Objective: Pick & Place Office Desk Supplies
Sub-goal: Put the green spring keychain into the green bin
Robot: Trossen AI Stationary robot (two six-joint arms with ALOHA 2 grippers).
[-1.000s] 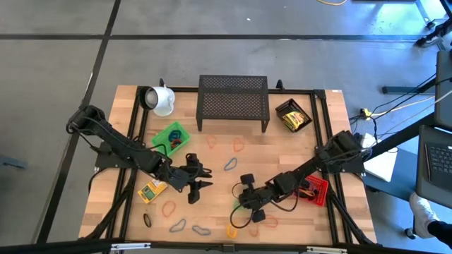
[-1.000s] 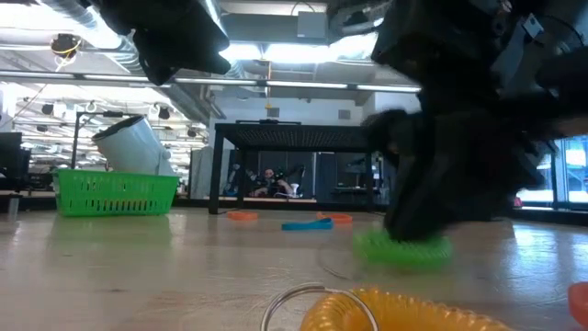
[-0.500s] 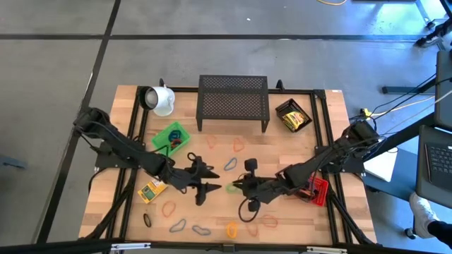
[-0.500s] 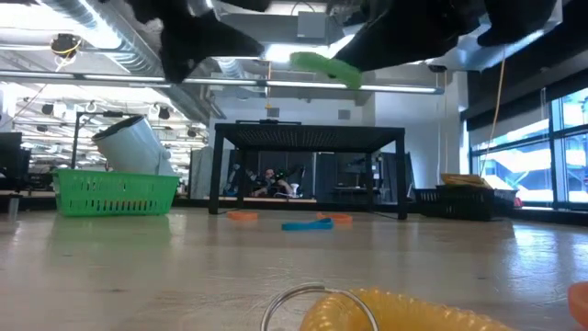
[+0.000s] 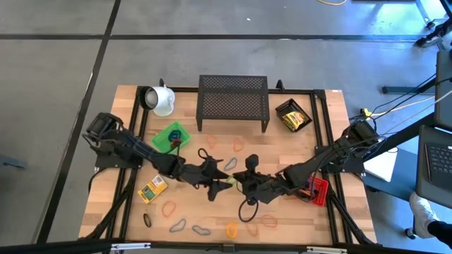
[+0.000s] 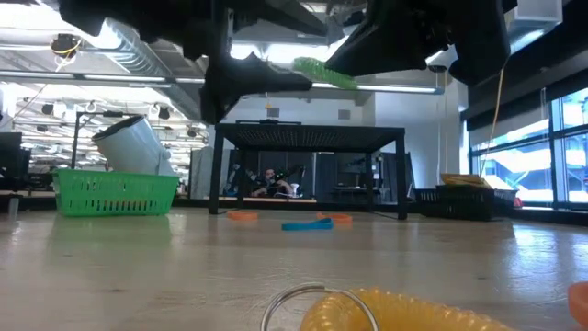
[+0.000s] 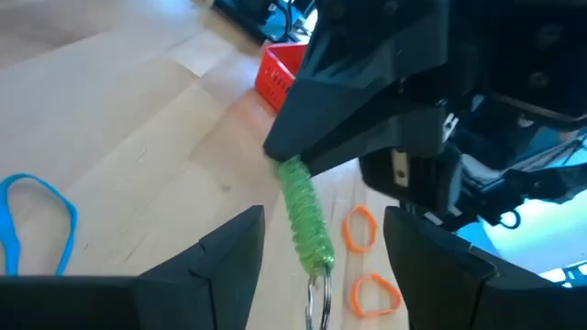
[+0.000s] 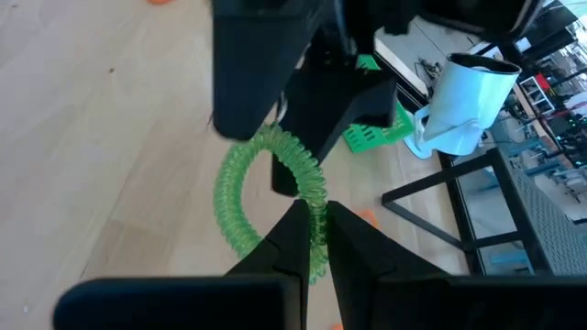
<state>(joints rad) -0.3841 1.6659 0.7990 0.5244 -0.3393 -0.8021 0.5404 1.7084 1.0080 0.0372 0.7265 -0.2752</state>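
Observation:
A green coiled loop (image 7: 303,215) with a metal ring (image 7: 316,291) at its free end hangs above the middle of the table. My right gripper (image 8: 314,240) is shut on it. My left gripper (image 7: 321,266) stands open just left of it, one finger on either side of the coil's free end, touching nothing. In the high view the two grippers meet near the table's middle, my left gripper (image 5: 214,185) and my right gripper (image 5: 239,182) with the green loop (image 5: 227,183) between them. Other loops lie flat on the wood: blue (image 6: 307,224), orange (image 5: 239,145), yellow (image 6: 395,313). A yellow box (image 5: 152,190) lies near the left edge. My right gripper pinches the green coil at one spot of its curve (image 8: 316,213) between its two fingers. The fingers come from the table's right, slanting a little down. The coil is lifted clear of the table and arches out beyond the fingertips toward my left gripper.
A green basket (image 5: 171,136) and a white mug (image 5: 161,100) stand at the far left, a black mesh shelf (image 5: 234,103) at the far middle, a black tray (image 5: 293,115) at the far right, and a red basket (image 5: 316,189) by the right edge. More loops lie along the near edge.
My right gripper has lifted the green coil off the table, rolled its wrist and then held still with the coil in the air. My left gripper has moved toward the table's right, up to the coil, and has rolled.

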